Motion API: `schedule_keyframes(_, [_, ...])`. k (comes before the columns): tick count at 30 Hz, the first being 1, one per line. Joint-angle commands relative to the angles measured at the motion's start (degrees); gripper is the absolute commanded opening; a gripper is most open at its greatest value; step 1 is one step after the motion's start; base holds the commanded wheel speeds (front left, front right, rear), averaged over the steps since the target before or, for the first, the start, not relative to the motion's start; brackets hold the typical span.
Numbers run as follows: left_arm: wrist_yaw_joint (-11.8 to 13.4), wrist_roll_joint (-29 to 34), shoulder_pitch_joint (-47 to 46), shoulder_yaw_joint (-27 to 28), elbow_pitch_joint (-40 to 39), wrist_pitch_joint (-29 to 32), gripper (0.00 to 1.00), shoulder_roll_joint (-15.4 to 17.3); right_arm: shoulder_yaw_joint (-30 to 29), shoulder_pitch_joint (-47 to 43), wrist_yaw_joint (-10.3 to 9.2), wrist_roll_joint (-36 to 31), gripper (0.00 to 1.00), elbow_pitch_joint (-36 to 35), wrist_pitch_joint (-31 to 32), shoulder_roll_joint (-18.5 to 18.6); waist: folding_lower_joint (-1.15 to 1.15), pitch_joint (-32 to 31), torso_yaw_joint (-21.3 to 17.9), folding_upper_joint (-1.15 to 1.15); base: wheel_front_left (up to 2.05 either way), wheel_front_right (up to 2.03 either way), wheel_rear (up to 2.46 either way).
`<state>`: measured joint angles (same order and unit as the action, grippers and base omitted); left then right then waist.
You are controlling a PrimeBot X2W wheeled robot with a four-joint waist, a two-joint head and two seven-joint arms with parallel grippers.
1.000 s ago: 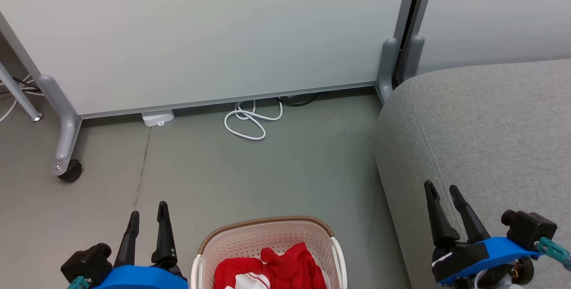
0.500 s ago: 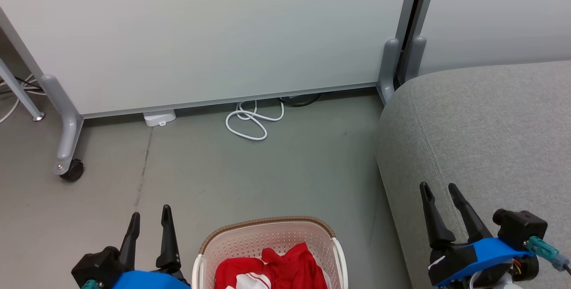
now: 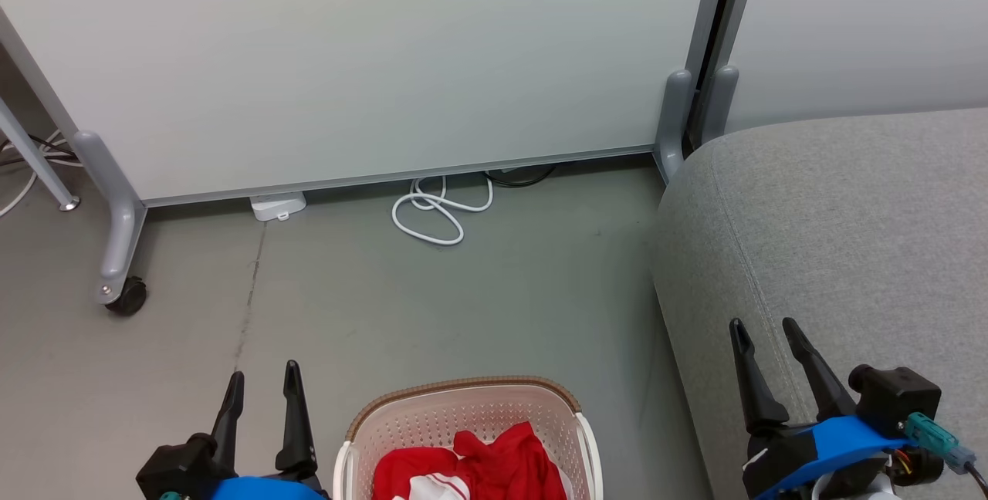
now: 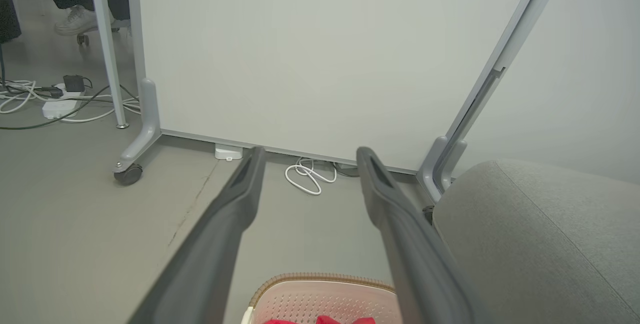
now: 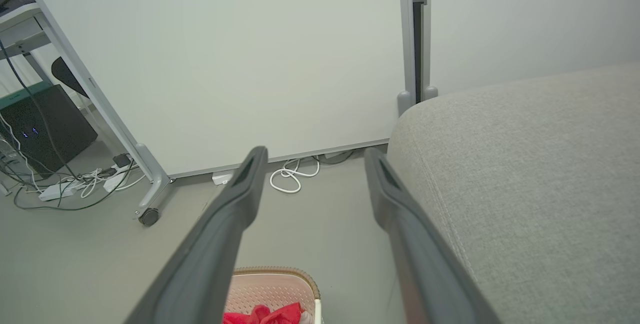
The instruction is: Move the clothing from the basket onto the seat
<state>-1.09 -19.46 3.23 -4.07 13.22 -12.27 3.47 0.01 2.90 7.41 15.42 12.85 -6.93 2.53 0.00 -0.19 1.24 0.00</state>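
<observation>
The basket (image 3: pixel 463 415) sits on the floor (image 3: pixel 502 299), low in the head view, and the bottom edge of that view cuts it off. The red and white clothing (image 3: pixel 482 461) lies bunched up inside it. The grey seat (image 3: pixel 849 214) is just to the right of the basket, with a thin strip of floor between them.

The left fingers (image 3: pixel 294 415) hang over the floor just left of the basket. They are spread wide and hold nothing. The right fingers (image 3: pixel 750 380) hang over the near edge of the seat. They are spread wide and hold nothing too.

Behind it all stands a big white panel (image 3: pixel 386 60) on grey legs, one with a small black wheel (image 3: pixel 126 298). A looped white cord (image 3: pixel 436 214) and a little white box (image 3: pixel 278 207) lie at its foot.

The left wrist view looks past the panel's side. There I see a person's white shoe (image 4: pixel 75 20) and a power strip (image 4: pixel 59 108) with tangled wires. In this view the right dark finger covers the right side of the basket, and just a bit of red peeks out at the bottom.

The right wrist view looks past the panel's side as well. A black box with tiny blue lights (image 5: pixel 45 129) stands there, with more wires (image 5: pixel 75 189) on the floor. Much of the seat's top is in this view, and its left finger hides part of the basket.
</observation>
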Motion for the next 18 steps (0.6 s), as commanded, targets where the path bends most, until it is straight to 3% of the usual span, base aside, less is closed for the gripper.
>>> schedule_keyframes(1, [0.1, 1.1, 0.1, 0.1, 0.1, -0.6, 1.0, 0.1, 0.0, -0.2, 0.1, -1.4, 1.0, -0.1, -0.5, 0.4, 0.0, 0.0, 0.0, 0.0, 0.0, 0.0, 0.0])
schedule_keyframes(18, [0.2, 6.7, 0.9, -0.8, 1.6, -2.2, 1.0, 0.0, -0.2, -0.3, 0.13, -7.8, 1.0, 0.8, -1.2, 0.5, 0.0, -0.4, 0.1, 0.0, 0.0, 0.0, 0.0])
